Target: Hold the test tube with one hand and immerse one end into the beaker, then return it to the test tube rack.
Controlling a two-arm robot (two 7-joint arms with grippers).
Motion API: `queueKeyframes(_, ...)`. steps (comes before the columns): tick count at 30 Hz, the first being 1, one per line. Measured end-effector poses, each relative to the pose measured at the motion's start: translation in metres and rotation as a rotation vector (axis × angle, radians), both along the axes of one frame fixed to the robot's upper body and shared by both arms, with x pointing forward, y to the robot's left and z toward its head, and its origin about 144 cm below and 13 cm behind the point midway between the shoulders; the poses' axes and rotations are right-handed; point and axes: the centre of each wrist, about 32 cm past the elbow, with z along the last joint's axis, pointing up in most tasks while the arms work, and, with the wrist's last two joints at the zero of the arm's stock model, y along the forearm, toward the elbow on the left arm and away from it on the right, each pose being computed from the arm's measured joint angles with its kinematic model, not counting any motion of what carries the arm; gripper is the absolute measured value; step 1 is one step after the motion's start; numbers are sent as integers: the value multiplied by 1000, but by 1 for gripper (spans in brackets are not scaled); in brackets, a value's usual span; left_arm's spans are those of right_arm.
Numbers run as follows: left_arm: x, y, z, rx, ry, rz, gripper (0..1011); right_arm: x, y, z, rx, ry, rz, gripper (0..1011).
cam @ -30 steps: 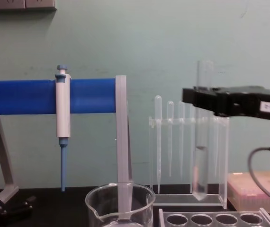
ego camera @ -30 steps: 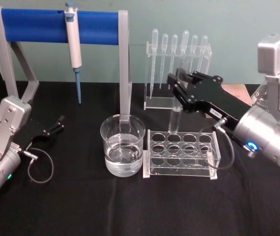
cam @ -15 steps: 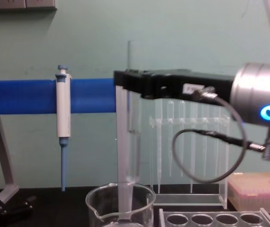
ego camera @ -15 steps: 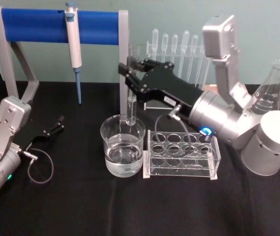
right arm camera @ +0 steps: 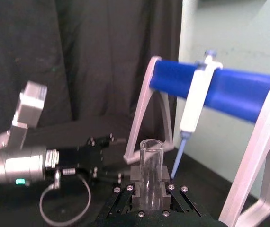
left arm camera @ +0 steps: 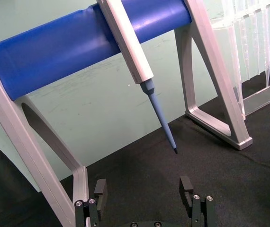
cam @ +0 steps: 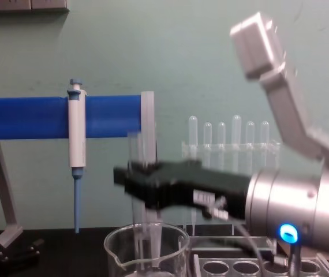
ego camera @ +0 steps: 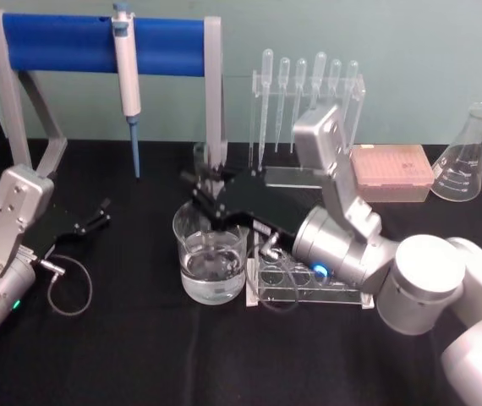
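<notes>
Light's pretty even and soft for us, seemingly from overhead, with no hard shadows on the black tablecloth point(ego camera: 139, 355), which swallows most detail. We get small glints on the beaker point(ego camera: 192, 254) glass and its water. In the chest view the right gripper point(cam: 131, 176) and the test tube point(cam: 134, 149) look smeared and blurry.

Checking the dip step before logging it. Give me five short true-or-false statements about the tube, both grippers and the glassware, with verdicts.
1. The right gripper is shut on the test tube, holding it upright over the beaker. True.
2. The test tube sits in the test tube rack. False: the right gripper holds it.
3. The left gripper is open, low at the left side of the table. True.
4. The pipette lies on the table. False: it hangs from the blue bar.
5. The conical flask stands left of the beaker. False: it is far to its right.
</notes>
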Motion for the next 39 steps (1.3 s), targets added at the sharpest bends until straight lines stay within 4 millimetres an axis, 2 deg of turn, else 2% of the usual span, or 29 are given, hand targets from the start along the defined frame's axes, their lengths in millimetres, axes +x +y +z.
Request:
queueKeyframes(6, 0, 0, 0, 0, 0, 0, 1000, -4, 0, -25, -17, 17, -8, 226)
queueKeyframes(11, 0, 0, 0, 0, 0, 0, 1000, -6, -2, -34, -23, 23, -19, 226)
queueKeyframes(39, 0, 0, 0, 0, 0, 0, 1000, -7, -2, -35, -23, 23, -28, 226)
